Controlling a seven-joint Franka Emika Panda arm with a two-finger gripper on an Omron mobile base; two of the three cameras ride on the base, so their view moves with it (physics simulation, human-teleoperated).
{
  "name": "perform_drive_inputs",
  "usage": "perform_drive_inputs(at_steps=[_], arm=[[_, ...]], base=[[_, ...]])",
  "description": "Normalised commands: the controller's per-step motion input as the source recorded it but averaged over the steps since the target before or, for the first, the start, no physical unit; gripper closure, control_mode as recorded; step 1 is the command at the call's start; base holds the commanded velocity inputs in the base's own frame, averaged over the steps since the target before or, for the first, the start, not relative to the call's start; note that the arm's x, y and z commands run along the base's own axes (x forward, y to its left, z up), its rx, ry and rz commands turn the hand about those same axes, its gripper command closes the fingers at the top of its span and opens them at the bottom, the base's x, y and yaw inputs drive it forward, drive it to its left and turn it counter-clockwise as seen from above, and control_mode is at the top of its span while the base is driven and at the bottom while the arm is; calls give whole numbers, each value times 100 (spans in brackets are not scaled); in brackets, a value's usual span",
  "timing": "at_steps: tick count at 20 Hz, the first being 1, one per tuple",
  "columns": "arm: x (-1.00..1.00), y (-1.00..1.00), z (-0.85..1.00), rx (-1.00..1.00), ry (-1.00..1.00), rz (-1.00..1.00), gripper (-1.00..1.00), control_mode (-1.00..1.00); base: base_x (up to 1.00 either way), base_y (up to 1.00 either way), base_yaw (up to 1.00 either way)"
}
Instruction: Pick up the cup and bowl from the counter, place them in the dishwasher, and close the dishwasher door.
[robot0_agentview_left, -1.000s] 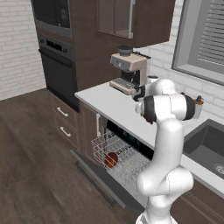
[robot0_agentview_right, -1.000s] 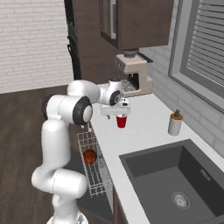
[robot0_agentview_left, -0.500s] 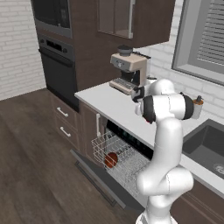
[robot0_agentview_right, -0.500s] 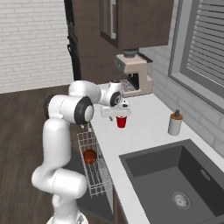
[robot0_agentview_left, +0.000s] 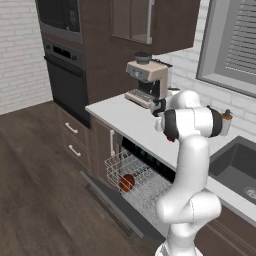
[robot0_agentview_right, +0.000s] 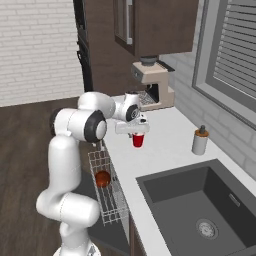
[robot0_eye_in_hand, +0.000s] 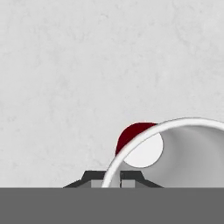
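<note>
Fingers (robot0_eye_in_hand: 120, 177) pinch the cup (robot0_agentview_right: 138, 140) rim; bowl (robot0_agentview_right: 103, 178) sits racked in the dishwasher (robot0_agentview_left: 142, 182), door (robot0_agentview_left: 112, 202) not shut yet.

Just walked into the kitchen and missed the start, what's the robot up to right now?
The arm is loading the dishwasher. Its gripper has shut on the rim of the red cup, which sits on the counter. The dishwasher door hangs open with the wire rack pulled out, and the bowl already lies in the rack.
</note>
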Motion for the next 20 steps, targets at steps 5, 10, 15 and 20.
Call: perform_drive_inputs(at_steps=[5, 10, 15, 20], arm=[[-83, 53, 51, 0, -2, 9, 100, -100], [-94, 97, 48, 0, 0, 13, 100, -100], [-99, 100, 3, -6, -5, 11, 100, -100], [-68, 70, -72, -4, 0, 13, 100, -100]], base=[[0, 0, 0], [0, 0, 0], [0, 0, 0], [0, 0, 0]])
